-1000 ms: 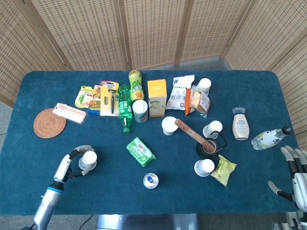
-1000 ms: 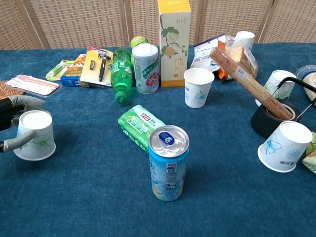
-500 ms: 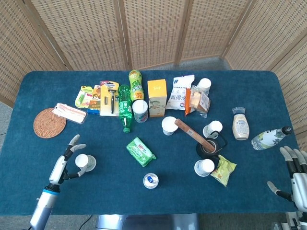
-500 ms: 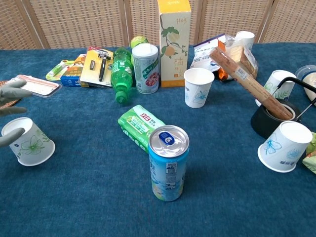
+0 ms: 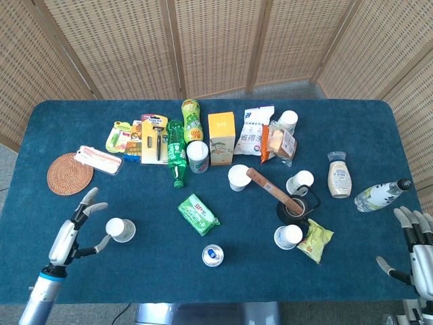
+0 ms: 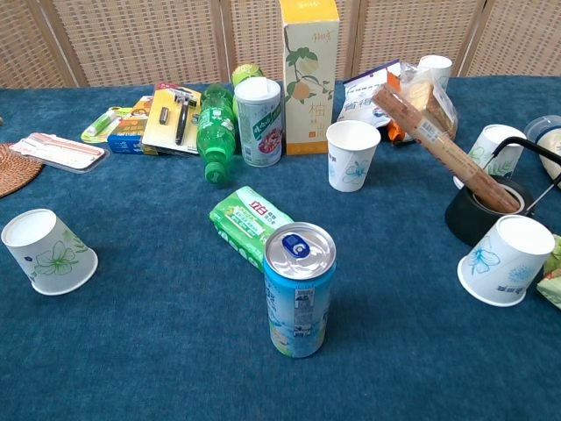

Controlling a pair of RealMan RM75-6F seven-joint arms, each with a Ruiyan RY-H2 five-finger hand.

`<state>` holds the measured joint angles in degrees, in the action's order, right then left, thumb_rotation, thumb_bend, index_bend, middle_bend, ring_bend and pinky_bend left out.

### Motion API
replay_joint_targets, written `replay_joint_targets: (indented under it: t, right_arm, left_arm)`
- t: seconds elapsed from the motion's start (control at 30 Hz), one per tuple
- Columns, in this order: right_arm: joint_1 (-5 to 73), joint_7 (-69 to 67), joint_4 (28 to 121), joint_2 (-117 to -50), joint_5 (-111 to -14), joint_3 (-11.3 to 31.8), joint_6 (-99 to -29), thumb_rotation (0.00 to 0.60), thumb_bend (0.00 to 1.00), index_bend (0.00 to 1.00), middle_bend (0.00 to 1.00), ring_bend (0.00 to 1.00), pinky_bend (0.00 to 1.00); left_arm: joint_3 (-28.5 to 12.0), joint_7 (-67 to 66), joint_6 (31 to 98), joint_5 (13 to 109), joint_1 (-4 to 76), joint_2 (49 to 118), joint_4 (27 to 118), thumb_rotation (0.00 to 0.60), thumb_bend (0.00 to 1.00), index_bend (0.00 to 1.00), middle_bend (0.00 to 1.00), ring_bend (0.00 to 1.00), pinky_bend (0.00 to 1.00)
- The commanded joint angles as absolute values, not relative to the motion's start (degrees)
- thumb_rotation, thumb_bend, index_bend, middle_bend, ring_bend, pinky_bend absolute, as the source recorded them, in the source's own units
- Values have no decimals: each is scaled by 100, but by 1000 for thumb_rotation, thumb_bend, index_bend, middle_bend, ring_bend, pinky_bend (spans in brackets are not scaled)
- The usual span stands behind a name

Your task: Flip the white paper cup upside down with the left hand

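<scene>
The white paper cup (image 5: 120, 229) with a green flower print stands mouth-down on the blue cloth at the front left, its narrow base up (image 6: 48, 251). My left hand (image 5: 71, 231) hovers just left of the cup, fingers spread and holding nothing, with a small gap to the cup. The chest view does not show this hand. My right hand (image 5: 414, 249) sits at the table's front right corner, fingers apart and empty, far from the cup.
A rattan coaster (image 5: 70, 173) lies behind the left hand. A green packet (image 5: 198, 214) and a blue can (image 6: 299, 288) stand right of the cup. Several other paper cups (image 6: 352, 154), bottles and boxes crowd the middle and back of the table (image 5: 352, 271).
My left hand let go of the cup, spread its fingers and drew back to the left, out of the chest view. The cup stays mouth-down where it was set. The right hand is still.
</scene>
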<state>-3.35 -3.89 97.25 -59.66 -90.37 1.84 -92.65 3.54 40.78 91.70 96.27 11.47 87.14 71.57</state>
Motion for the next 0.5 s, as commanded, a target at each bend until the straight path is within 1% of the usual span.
replay_joint_targets:
  t: [0.03,0.13,0.3,0.5]
  right_arm:
    - [-340,-380,9737,-5964,-9043,178,-9269,600,209,0,0,0,16]
    - [-345,-353,9745,-5963,-9057,174,-9282,600,209,0,0,0,16]
    - [-351,-305,9759,-5967,-9071,169,-9296,600,210,0,0,0,16]
    - [-363,-265,9772,-5965,-9083,170,-9327,600,208,0,0,0,17]
  left_arm:
    - [426,3272,9194,9774,1129,8134,7650,600,376,195,0,0,106]
    - [463,2592,9212,9791,1062,7709,8021,600,379,192,0,0,93]
    - [512,1640,9147,9650,924,7016,8653,600,379,189,0,0,4]
    - [524,925,9000,9346,775,6423,9075,600,381,188,0,0,0]
